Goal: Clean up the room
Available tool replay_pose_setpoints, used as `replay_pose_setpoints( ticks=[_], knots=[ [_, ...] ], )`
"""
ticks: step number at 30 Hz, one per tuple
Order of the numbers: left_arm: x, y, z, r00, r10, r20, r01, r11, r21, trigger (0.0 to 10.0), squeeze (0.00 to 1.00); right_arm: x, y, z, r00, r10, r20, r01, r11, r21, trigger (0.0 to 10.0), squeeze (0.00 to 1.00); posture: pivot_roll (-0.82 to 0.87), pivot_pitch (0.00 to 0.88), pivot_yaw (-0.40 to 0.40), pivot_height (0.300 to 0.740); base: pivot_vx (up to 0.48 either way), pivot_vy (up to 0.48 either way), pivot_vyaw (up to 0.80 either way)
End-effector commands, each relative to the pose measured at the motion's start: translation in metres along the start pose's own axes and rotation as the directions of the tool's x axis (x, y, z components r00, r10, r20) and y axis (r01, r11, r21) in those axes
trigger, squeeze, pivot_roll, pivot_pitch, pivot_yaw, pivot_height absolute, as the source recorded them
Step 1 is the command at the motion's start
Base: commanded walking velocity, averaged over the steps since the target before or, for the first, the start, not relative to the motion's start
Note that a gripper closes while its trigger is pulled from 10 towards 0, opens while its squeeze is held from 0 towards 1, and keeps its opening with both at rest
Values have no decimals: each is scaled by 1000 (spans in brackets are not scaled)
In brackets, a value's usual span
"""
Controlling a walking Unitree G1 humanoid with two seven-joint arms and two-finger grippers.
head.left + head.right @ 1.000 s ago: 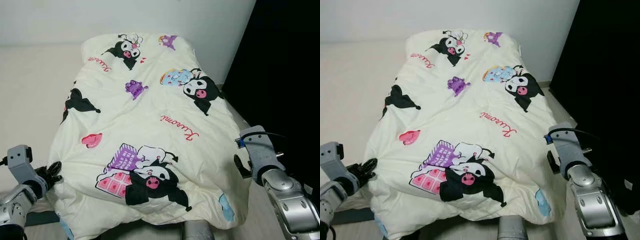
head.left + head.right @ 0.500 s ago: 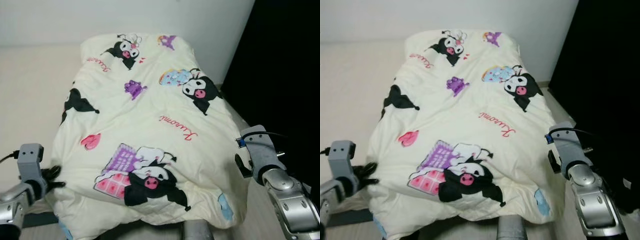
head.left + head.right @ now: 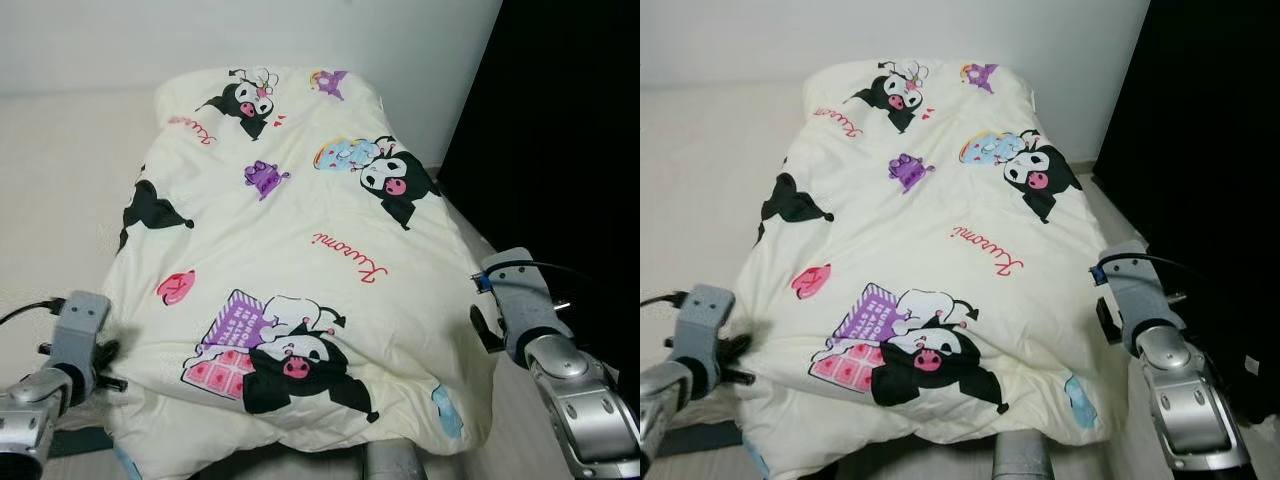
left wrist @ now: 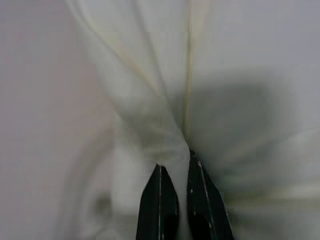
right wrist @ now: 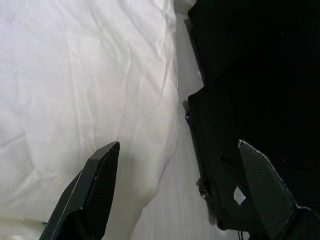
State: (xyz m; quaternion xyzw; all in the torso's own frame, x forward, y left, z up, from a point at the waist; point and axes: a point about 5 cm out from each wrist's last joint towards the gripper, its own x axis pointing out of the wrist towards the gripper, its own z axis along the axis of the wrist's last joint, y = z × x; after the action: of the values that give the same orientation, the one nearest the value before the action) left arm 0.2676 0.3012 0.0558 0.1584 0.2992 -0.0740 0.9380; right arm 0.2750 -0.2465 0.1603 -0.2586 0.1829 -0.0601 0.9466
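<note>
A cream blanket (image 3: 300,220) printed with black cartoon figures lies spread over the bed. At its front left corner my left gripper (image 3: 106,366) is shut on a bunched fold of the blanket (image 4: 150,85), with the cloth pinched between the black fingertips (image 4: 161,172). My right gripper (image 5: 179,145) stands open beside the blanket's right edge (image 5: 75,75), near the front right corner, with nothing between its fingers. The right wrist (image 3: 512,300) sits just off the bed's side.
A black wall or cabinet (image 3: 560,150) runs close along the bed's right side, with a dark bag-like shape (image 5: 240,100) on the floor there. The bed's pale top lies left of the blanket. A white wall (image 3: 300,35) stands behind it.
My left wrist has turned and shifted a little rightward while keeping hold of the blanket corner, drawing that edge in. The right arm has stayed put. The camera drifted slightly.
</note>
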Motion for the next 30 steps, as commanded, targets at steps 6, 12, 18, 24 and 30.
replay_pose_setpoints(
  ticks=[6,12,18,24,30],
  knots=[
    [-15,2,-61,933,-29,-359,98,979,177,10000,0,1,-2,4,1000,4,19,-4,999,39,10000,0,-175,162,-13,509,0,0,0],
    [-25,17,-52,905,-24,-424,162,942,293,10000,0,3,-3,8,1000,3,27,-4,999,41,10000,0,-172,152,-16,524,0,0,0],
    [-18,19,-25,958,-39,-285,106,968,226,10000,0,5,-3,9,1000,0,31,-1,999,39,10000,0,-165,146,-15,539,0,0,0],
    [-10,0,-8,975,-180,-133,177,984,-33,10000,1000,6,-2,9,1000,1,31,-2,999,35,10000,0,-167,138,-14,553,0,0,0],
    [-7,-5,-4,969,-237,-63,220,953,-208,10000,1000,7,-2,8,1000,2,31,-3,999,32,10000,0,-170,133,-15,563,0,0,0]
  ],
)
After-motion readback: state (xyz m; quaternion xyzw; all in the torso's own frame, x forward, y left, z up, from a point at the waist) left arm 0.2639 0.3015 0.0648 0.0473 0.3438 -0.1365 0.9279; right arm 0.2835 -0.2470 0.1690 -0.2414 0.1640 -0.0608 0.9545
